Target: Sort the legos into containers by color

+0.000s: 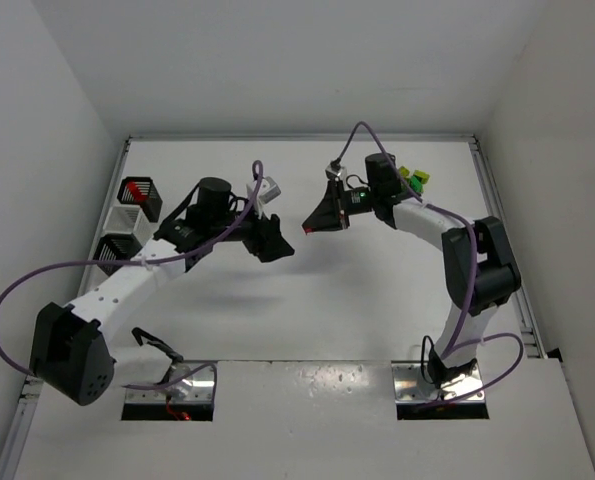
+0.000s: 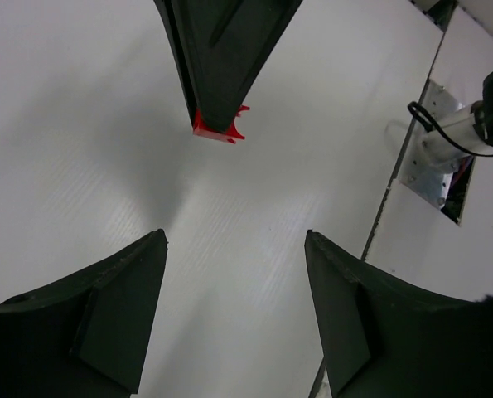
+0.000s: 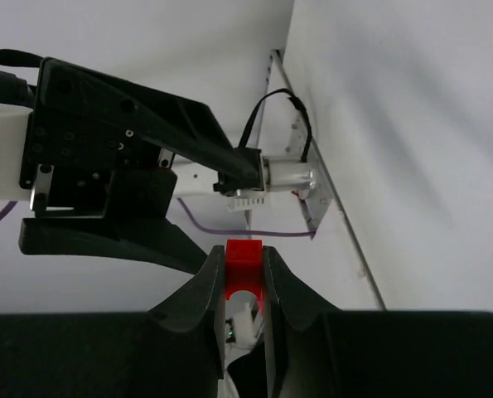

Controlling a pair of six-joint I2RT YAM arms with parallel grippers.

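Note:
My right gripper [image 1: 311, 227] is shut on a red lego [image 1: 308, 230] and holds it above the middle of the table. In the right wrist view the red lego [image 3: 244, 257] sits clamped between the fingertips [image 3: 211, 274]. My left gripper [image 1: 274, 240] is open and empty, a little left of the right gripper and facing it. In the left wrist view its fingers [image 2: 118, 298] are spread wide, and the right gripper's tips with the red lego [image 2: 219, 129] hang ahead of them. Three containers stand at the far left: a black bin [image 1: 140, 196] holding red pieces, a white bin [image 1: 123, 220] and a second black bin [image 1: 112, 251].
Yellow-green and dark green legos [image 1: 413, 178] lie at the back right behind the right arm. The table's side rails [image 1: 497, 220] and walls close it in on left, back and right. The arm bases' metal plates [image 1: 439, 385] sit at the near edge.

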